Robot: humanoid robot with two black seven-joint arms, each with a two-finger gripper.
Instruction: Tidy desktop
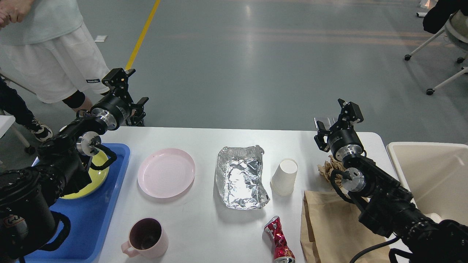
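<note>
The white desktop (204,226) carries a pink plate (166,172), a crumpled foil tray (241,177), an upturned white paper cup (284,176), a pink mug (145,238), a crushed red can (278,241), a brown paper bag (331,230) and crumpled brown paper (326,168). My left gripper (128,87) is open and empty, raised above the desktop's far left edge. My right gripper (338,118) is open and empty, raised above the far right edge. A yellow plate (89,179) lies in the blue tray (98,219) under my left arm.
A beige bin (431,175) stands beside the desktop on the right. A person in white shorts (47,54) stands just beyond the far left corner. Wheeled chairs (446,36) stand at the far right on the grey floor.
</note>
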